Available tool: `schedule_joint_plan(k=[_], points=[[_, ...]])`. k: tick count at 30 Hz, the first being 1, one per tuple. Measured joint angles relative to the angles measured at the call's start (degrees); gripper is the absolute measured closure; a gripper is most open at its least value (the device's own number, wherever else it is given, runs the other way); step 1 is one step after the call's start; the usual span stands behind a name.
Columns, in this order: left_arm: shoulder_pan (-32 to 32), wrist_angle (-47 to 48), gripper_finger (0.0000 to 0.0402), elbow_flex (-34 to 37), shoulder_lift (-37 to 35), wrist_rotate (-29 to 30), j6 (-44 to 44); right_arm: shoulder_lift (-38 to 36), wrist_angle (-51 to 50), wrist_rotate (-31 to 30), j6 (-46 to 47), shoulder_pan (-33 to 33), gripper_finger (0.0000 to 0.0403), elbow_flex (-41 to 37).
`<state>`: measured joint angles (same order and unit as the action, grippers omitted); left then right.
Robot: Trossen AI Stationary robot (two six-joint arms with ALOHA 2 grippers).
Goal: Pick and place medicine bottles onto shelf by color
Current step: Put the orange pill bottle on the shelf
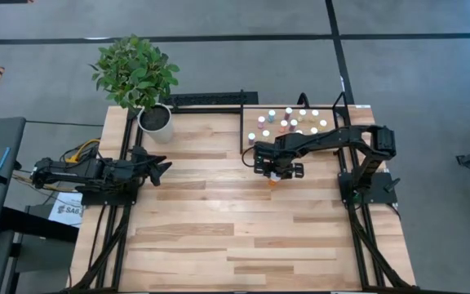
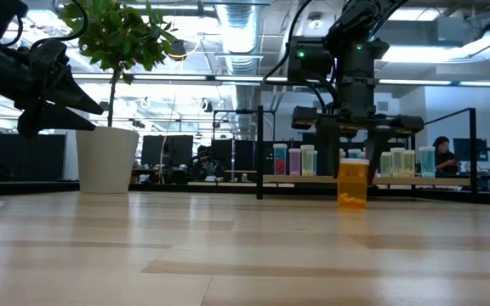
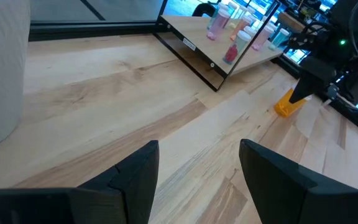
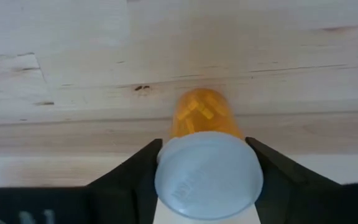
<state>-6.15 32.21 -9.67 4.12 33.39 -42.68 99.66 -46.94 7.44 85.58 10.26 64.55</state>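
Observation:
A larger orange medicine bottle (image 2: 352, 184) with a white cap stands upright on its base on the plank table, just in front of the shelf (image 1: 250, 122). My right gripper (image 4: 207, 155) points down over it, shut on its cap. Several small white-capped medicine bottles (image 1: 292, 121) stand on the shelf's wooden top. At the table's left edge my left gripper (image 1: 163, 170) hangs open above the wood, far from the bottles, with nothing between its fingers (image 3: 135, 171). My right gripper pinches the orange bottle's white cap (image 4: 207, 177) between its two fingers, one on each side of the cap's rim. The fingers come from above, pointing down. The bottle stands upright with its base (image 2: 352, 204) on the table.
A white plant pot (image 1: 155, 120) with a leafy plant stands at the table's far left corner. The shelf's black frame (image 3: 194, 62) edges the platform at the far right. Bare planks stretch across the middle and near side of the table (image 1: 235, 237).

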Motion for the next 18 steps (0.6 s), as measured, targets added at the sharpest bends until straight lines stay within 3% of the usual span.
schedule_joint_plan(k=[5, 12, 18], points=[[0.0, 0.0, 0.0191, 0.0, 0.0, 0.0, 0.0, -0.1, 0.0, 0.0, 0.0, 0.0, 0.0202, 0.1], [0.0, 0.0, 0.0191, 0.0, 0.0, 0.0, 0.0, 0.0, -2.7, -0.4, -0.5, 0.1, 0.0165, 2.4], [0.0, 0.0, 0.0191, 0.0, 0.0, 0.0, 0.0, 0.0, -6.3, -2.3, -0.5, 0.8, 0.0197, 4.4]])
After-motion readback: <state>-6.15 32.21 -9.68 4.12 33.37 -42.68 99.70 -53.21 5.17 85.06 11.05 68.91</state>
